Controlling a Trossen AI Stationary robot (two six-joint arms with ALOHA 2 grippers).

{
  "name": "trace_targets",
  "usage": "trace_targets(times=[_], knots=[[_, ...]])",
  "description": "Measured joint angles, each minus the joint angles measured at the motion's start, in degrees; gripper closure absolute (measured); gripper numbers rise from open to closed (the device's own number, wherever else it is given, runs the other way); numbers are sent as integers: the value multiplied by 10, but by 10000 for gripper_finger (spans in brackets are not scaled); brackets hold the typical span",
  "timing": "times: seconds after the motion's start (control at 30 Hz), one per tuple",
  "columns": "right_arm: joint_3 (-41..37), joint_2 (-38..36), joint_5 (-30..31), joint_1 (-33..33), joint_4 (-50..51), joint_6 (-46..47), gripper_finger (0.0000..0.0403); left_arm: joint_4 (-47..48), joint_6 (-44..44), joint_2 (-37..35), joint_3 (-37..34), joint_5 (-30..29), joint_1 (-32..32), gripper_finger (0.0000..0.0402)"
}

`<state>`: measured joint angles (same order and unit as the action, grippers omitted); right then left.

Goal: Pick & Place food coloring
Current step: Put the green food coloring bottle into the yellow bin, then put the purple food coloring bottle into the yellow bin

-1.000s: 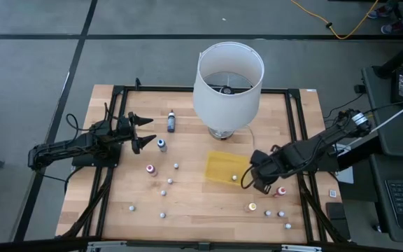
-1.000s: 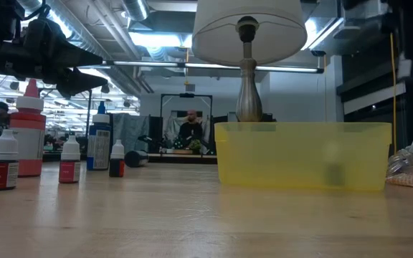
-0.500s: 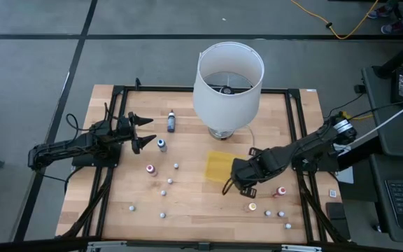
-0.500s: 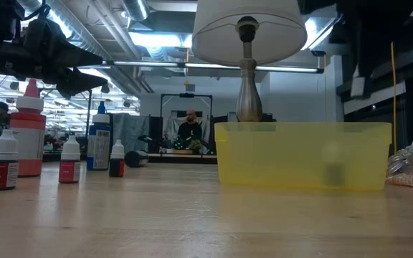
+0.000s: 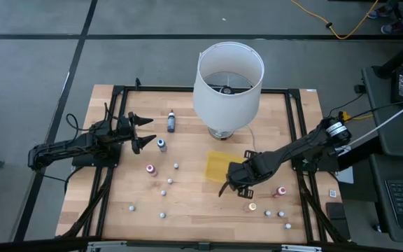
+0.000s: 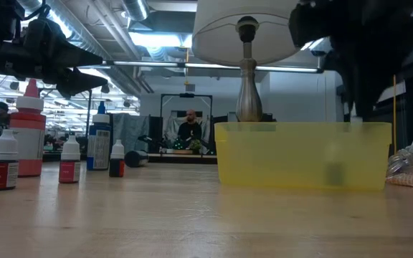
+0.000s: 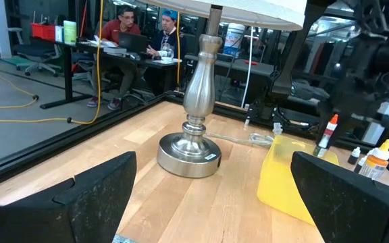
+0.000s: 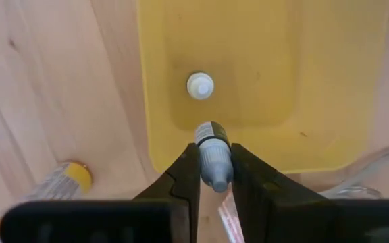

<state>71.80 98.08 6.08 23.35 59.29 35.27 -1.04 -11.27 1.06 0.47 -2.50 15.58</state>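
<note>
Nearest me in the right wrist view, my right gripper (image 8: 213, 177) has its jaws pinched tight on a small grey-capped food coloring bottle (image 8: 213, 156), cap pointing back toward the wrist, base hanging over the near wall of the yellow tray (image 8: 329, 81). One whitish bottle (image 8: 200, 85) already stands inside the tray. Just outside the tray wall an orange-topped bottle (image 8: 65, 181) stands on the table (image 5: 187, 203), and the lamp's clear cord (image 8: 377, 169) shows at the tray's other corner. From above, the right gripper (image 5: 228, 183) sits at the tray's right edge, not over its middle, so my worry is this: if I let go here, I judge the bottle could clip the rim and tumble out onto the table, or land on the bottle inside and knock it over. The grip is on the narrow neck, so it might also swivel as the arm moves. Farther off, more bottles (image 5: 152, 169) are scattered across the table, well apart. Beyond the tray stands the lamp (image 5: 228, 80), whose shade could catch my arm if I reach deeper. My left gripper (image 5: 143, 131) waits at the far left, jaws spread wide and empty.
</note>
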Motion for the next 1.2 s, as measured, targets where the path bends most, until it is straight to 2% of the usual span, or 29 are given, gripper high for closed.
trace_targets(times=[0.4, 0.8, 1.2], knots=[[-54, 0, -1, -3, -70, -13, 331, 0, 0, 0, 0, 0, 0, 13], [-57, 31, -3, -3, -90, -25, 329, 0, 0, 0, 0, 0, 0, 13], [-51, 31, -16, -7, -78, -23, 259, 0, 0, 0, 0, 0, 0, 13]])
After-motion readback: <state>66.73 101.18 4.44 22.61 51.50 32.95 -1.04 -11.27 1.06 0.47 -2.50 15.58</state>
